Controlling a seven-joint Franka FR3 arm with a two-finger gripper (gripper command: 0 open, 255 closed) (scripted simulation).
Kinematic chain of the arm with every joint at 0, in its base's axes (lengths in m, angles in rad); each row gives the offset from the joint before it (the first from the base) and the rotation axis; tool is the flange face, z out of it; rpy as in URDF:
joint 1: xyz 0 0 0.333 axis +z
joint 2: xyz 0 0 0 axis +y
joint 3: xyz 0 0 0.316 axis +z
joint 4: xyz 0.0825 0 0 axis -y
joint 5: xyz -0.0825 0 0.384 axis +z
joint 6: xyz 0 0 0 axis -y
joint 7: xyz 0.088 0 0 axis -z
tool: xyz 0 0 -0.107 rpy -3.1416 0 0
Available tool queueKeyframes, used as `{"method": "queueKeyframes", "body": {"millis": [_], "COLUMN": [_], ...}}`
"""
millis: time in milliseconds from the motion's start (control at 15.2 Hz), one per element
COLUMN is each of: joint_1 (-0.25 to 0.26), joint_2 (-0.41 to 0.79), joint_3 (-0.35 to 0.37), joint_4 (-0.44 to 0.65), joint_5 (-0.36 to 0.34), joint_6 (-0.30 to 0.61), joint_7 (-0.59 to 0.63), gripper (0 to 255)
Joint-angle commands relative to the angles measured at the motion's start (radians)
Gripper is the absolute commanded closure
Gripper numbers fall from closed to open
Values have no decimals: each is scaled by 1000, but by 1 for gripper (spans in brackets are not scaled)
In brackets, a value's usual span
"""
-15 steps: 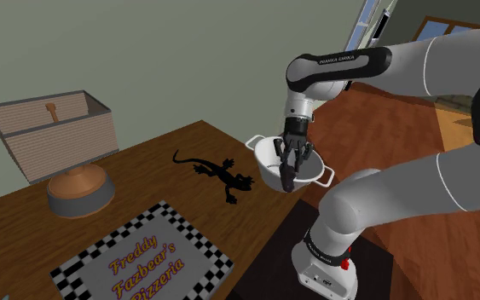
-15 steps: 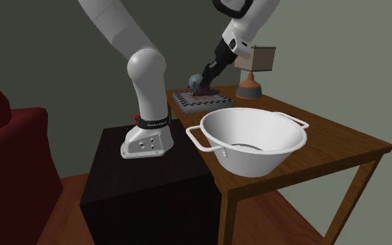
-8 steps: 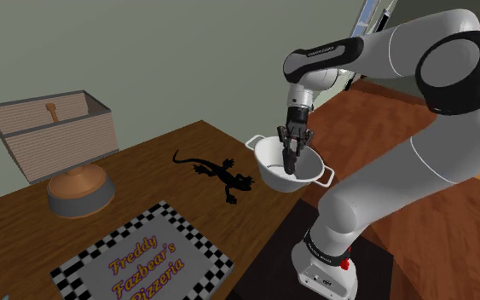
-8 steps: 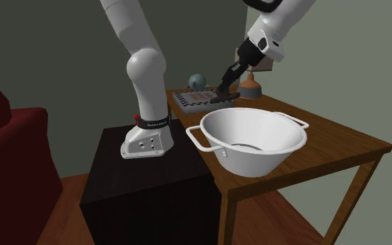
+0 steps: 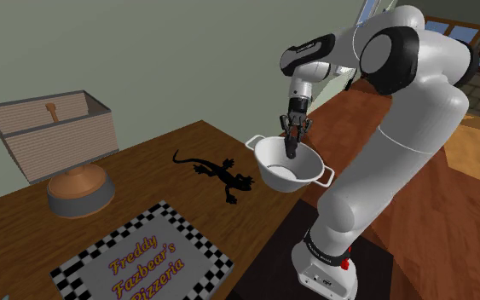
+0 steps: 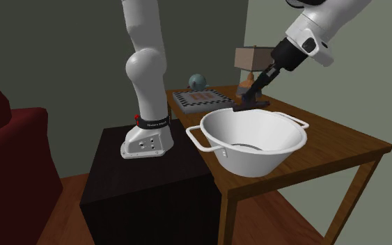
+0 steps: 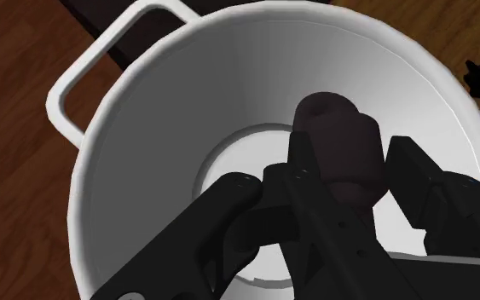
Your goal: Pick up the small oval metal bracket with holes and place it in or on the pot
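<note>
The hand (image 5: 291,147) was seen closed on the dark bracket (image 7: 336,141), which was held just above the white pot (image 7: 144,170), inside its rim. A straight downward release was judged sufficient.

1. "Freddy Fazbear's Pizzeria", in purple script edged with yellow, runs across the top of the flat checker-edged box (image 5: 144,260) on the table (image 5: 187,141).
2. The arm (image 5: 417,102) has small white lettering on its dark upper band (image 5: 308,49) and its dark base collar (image 5: 321,248), both too small to read.
</note>
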Motion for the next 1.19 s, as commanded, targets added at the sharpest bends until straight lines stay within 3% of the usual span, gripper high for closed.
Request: {"method": "queueKeyframes", "body": {"millis": [0, 858, 1122], "joint_1": [-17, -24, -24], "joint_2": [95, 176, 180], "joint_3": [-20, -16, -15], "joint_4": [108, 17, 14], "joint_5": [13, 42, 43], "joint_6": [-27, 134, 141], "joint_7": [-51, -87, -89], "gripper": [255, 255, 255]}}
